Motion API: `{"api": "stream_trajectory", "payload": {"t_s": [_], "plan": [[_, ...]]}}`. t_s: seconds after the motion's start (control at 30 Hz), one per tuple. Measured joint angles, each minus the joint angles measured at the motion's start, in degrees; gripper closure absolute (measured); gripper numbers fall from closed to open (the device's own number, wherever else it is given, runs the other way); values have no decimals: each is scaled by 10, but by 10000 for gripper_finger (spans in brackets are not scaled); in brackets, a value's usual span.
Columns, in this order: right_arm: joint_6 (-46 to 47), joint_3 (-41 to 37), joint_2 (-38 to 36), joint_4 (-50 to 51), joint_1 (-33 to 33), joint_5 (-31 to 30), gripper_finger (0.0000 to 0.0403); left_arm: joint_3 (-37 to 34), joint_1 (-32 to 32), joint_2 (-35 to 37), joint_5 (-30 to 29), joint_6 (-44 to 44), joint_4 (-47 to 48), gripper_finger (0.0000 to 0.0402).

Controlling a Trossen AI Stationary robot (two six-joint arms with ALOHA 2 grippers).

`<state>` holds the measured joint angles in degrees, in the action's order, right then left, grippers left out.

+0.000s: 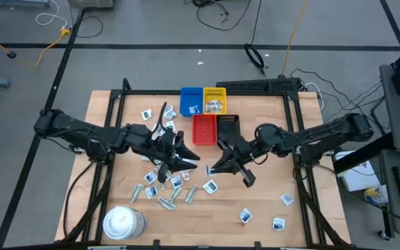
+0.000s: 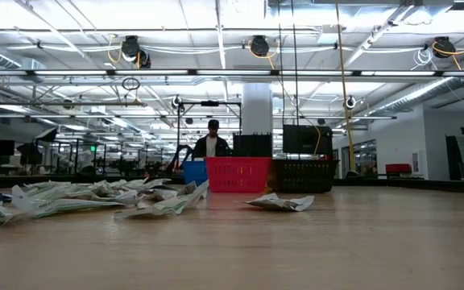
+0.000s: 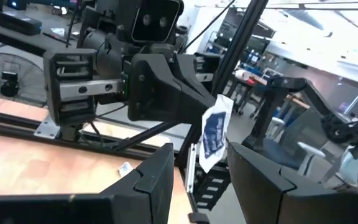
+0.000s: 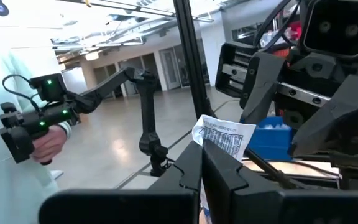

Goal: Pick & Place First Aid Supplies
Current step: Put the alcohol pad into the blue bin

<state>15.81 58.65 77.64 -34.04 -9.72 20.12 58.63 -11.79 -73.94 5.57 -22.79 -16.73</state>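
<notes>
Both grippers meet nose to nose above the table's middle, in front of the trays. My right gripper (image 1: 217, 167) (image 4: 202, 163) is shut on one white printed packet (image 4: 225, 140). My left gripper (image 1: 188, 160) (image 3: 201, 158) is open. Its fingers point at that same packet (image 3: 215, 132), which shows a blue mark there. Whether they touch it I cannot tell. Several more packets lie flat on the wood (image 1: 165, 184) (image 2: 95, 197). The low view shows neither gripper. My right gripper pinches the packet's lower edge (image 4: 211, 155) between its two fingers (image 4: 188, 168), coming about level from the table's right side. The packet is lifted clear of the table. It stands up beyond the fingertips, toward my left gripper.
Blue (image 1: 191, 101), yellow (image 1: 214, 101), red (image 1: 204, 129) and black (image 1: 228, 126) trays sit at the far middle. A round white tub (image 1: 123, 222) stands near-left. Loose packets lie near-right (image 1: 278, 223). A person's hand with a device (image 4: 33, 134) shows beyond the table.
</notes>
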Motion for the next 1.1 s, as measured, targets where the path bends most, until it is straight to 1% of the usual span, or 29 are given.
{"api": "stream_trajectory", "payload": {"t_s": [0.07, 0.27, 0.43, 0.53, 0.63, 0.7, 0.83, 0.93, 1.1], "plan": [[0, 0, 1, 0, 0, 4, 403, 0, 2, 0, -9, 0, -6, 245], [-1, 0, 1, -5, 9, 12, 403, 0, 7, 0, -11, -2, -20, 245], [-1, 0, 1, -5, 16, 12, 403, 1, 5, -20, -6, -2, -30, 245], [-2, 0, 1, -5, 16, 12, 403, 15, 5, -35, -5, 2, -26, 245], [-1, 1, 1, -5, 16, 13, 403, 38, 9, -59, 9, 13, -33, 245], [-1, 1, 1, -4, 16, 13, 403, 42, 12, -65, 23, 14, -23, 245], [-1, 1, 1, -2, 16, 13, 403, 47, 20, -73, 29, 14, -36, 249], [0, 1, 1, -3, 16, 13, 403, 47, 21, -73, 43, 16, -45, 282], [0, 1, 1, -4, 15, 14, 403, 47, 24, -73, 88, 14, -45, 382]]}}
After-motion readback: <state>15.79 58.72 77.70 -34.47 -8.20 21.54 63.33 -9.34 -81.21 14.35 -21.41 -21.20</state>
